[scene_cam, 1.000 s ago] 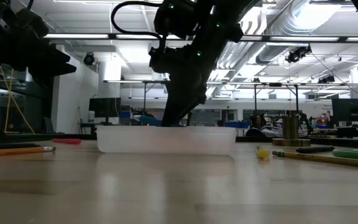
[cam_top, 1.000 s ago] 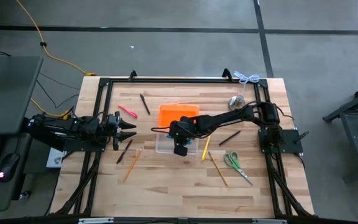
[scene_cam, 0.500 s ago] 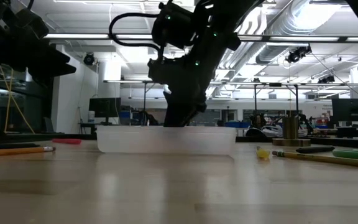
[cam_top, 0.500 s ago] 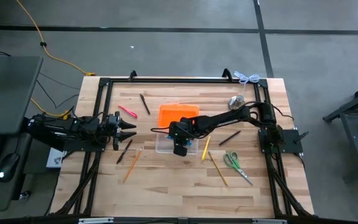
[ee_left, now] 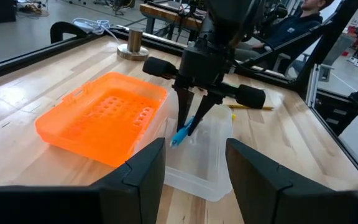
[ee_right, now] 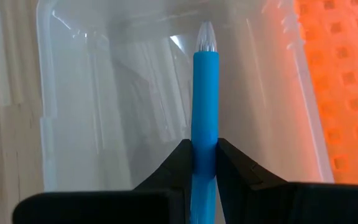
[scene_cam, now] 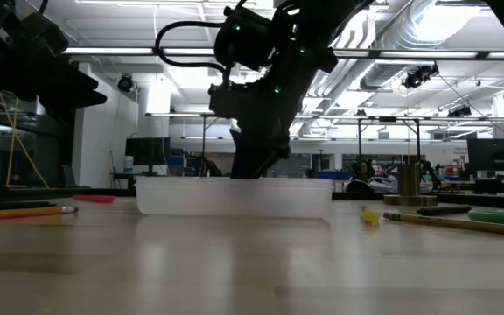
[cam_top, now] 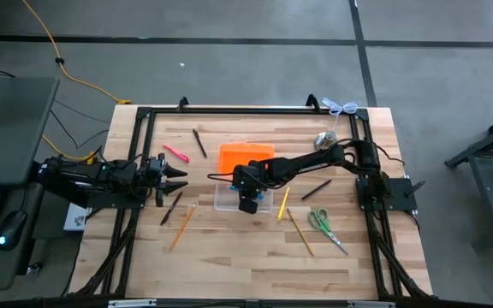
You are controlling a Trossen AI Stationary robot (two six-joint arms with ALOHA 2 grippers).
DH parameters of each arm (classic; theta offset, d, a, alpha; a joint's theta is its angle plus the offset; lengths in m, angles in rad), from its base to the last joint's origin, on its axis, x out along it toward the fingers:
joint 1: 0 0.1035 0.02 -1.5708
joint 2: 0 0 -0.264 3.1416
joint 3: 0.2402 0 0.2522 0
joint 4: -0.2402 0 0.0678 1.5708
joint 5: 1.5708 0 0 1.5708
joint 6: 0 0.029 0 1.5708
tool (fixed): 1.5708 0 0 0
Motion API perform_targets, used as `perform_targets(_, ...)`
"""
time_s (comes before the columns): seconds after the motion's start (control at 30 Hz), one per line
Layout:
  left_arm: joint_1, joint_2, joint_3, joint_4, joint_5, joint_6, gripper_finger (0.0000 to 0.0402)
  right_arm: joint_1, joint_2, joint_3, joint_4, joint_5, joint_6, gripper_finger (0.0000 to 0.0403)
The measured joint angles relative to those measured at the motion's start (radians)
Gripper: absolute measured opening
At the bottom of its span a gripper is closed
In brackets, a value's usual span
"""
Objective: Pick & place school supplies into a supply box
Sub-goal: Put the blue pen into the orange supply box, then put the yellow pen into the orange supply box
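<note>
One blue pen [ee_right: 204, 112] is clenched in the right gripper's [ee_right: 204, 163] jaws over the supply box [ee_left: 213, 171]; the left gripper [cam_top: 181, 177], jaws released, waits apart.

No text, label, brand, number or sign can be read anywhere.

This is a robotics lab or workshop in a large industrial hall. The wooden desk [cam_top: 246, 248] stands on a bare grey concrete floor [cam_top: 229, 68], with a yellow cable [cam_top: 67, 68] trailing across it. Across the desk, the low view shows exposed silver ducts [scene_cam: 409, 26] and strip lights under a high ceiling, monitors [scene_cam: 147, 150] and more workbenches. A seated person [ee_left: 297, 22] is in the background.
</note>
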Motion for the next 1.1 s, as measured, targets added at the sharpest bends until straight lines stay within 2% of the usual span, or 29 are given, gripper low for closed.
perform_targets(0.63, 0.000, 0.000, 0.000, 0.000, 0.000, 0.000, 0.0200, 0.000, 0.000, 0.000, 0.001, -0.017, -0.023, 0.0042)
perform_targets(1.1, 0.000, 0.000, -0.001, 0.000, 0.000, 0.000, 0.0200, 0.000, 0.000, 0.000, 0.002, 0.001, -0.024, 0.0111)
